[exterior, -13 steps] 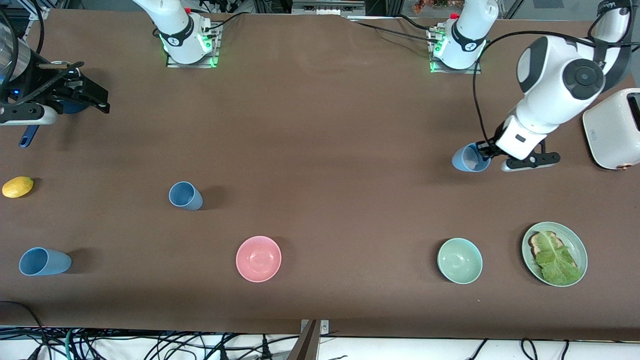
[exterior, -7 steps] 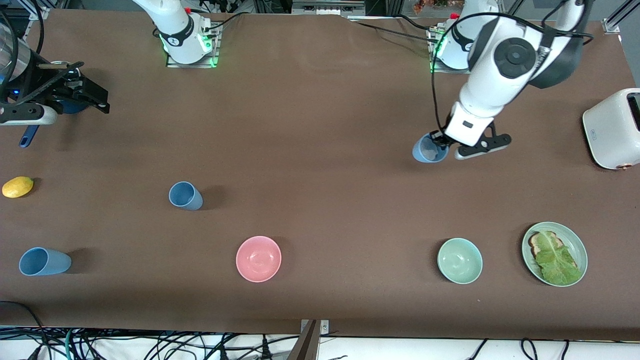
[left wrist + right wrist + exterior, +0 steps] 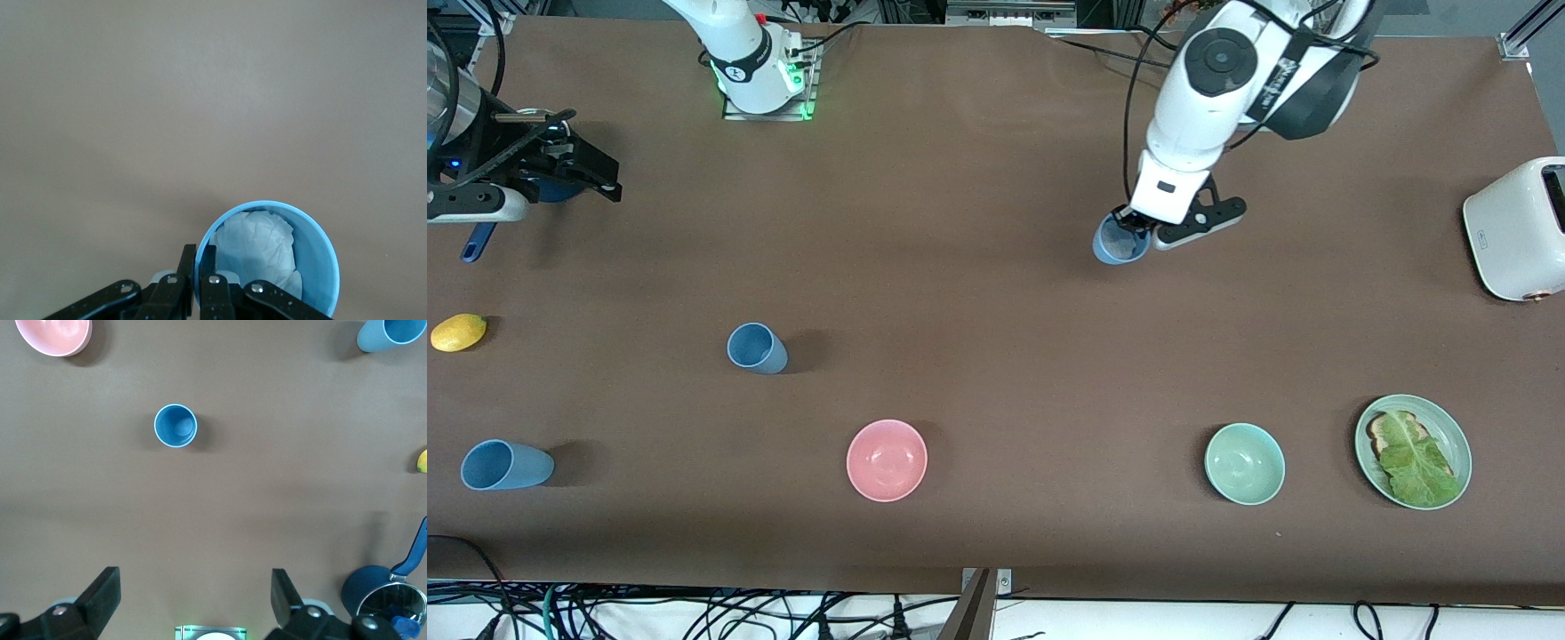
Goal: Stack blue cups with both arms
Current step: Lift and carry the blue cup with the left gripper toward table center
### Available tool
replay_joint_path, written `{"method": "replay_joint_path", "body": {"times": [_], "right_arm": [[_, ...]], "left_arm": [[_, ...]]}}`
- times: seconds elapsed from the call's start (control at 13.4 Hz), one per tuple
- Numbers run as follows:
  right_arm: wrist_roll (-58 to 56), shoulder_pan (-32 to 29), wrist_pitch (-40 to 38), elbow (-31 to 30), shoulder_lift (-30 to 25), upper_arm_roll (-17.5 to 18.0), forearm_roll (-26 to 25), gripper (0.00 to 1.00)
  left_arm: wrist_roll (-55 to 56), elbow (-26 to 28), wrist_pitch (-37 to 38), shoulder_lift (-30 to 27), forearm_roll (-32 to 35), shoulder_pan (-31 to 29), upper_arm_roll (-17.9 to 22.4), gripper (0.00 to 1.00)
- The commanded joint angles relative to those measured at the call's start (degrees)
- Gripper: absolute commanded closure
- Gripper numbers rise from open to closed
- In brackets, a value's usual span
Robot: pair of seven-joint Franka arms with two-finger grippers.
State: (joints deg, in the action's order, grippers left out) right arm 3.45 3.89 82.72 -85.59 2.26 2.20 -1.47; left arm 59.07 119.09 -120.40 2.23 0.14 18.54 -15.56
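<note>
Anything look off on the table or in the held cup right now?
Yes: the blue cup gripped by the left gripper holds crumpled white paper. Another blue cup, nearest the front camera at the right arm's end, stands upright.

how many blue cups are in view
3. One is held in the left hand above the table; cup stands beside the pink bowl, farther from the camera; cup stands at the right arm's end. None seems hidden.
</note>
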Motion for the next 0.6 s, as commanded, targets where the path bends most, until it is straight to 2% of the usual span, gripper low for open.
{"method": "replay_joint_path", "body": {"times": [0.0,0.37,0.52], "right_arm": [[-0.81,-0.02,-0.28,-0.20,-0.32,-0.18,-0.11,0.00],[-0.81,-0.02,-0.10,-0.28,-0.15,-0.09,-0.11,0.00],[-0.81,-0.02,-0.10,-0.28,-0.15,-0.09,-0.11,0.00]], "left_arm": [[4.37,-3.59,-1.58,4.78,-0.58,2.90,0.53,1.00],[10.18,-5.88,-9.66,13.22,-0.05,6.42,0.80,1.00],[11.06,-7.11,-10.20,15.60,1.61,6.95,0.89,1.00]]}}
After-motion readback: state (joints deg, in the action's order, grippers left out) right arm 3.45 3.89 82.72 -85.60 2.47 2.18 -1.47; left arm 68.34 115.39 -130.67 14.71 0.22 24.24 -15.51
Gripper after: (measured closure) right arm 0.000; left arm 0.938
